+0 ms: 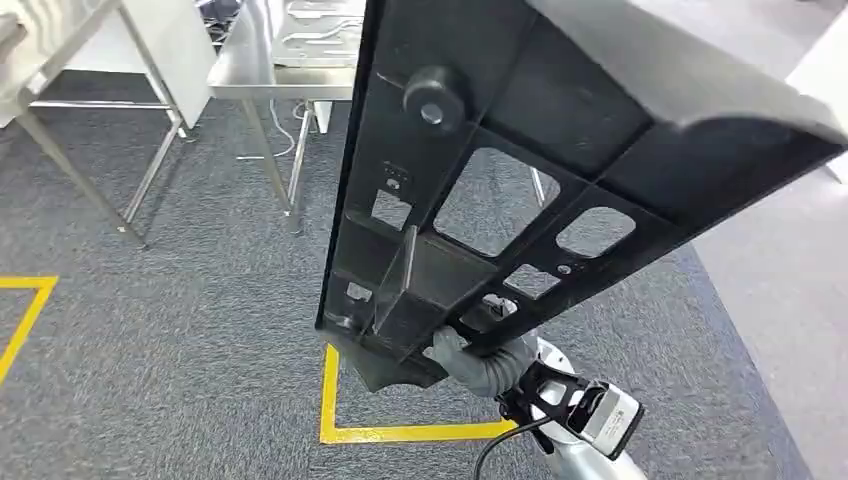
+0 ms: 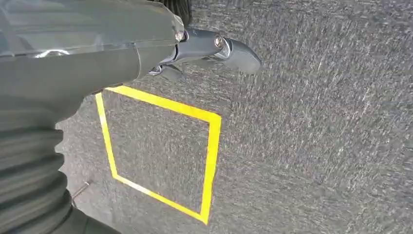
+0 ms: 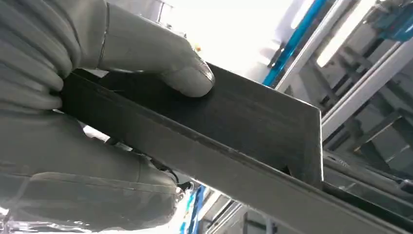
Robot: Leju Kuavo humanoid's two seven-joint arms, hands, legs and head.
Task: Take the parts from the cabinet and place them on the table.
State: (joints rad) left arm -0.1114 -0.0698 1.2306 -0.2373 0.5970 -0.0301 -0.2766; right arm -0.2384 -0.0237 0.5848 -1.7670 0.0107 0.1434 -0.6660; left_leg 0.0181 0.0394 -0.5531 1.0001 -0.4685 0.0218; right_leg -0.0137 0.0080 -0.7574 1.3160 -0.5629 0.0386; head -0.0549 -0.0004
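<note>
The right hand (image 1: 470, 360) holds 1 long black part (image 1: 520, 180) by its lower end, with its fingers (image 3: 187, 73) closed on the edge, high above the carpet (image 1: 180, 330). The grip is far from the middle, so the part may tip or slip. The left hand (image 2: 214, 48) holds nothing, its fingers apart. 2 steel surfaces (image 1: 250, 70) stand ahead.

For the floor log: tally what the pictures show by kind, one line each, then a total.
Black plastic parts: 1, the ribbed panel held up by the right hand
Stainless steel tables: 2, one ahead and one at the far left
Yellow tape floor outlines: 2, one under the panel and one at the left edge
Total: 5
</note>
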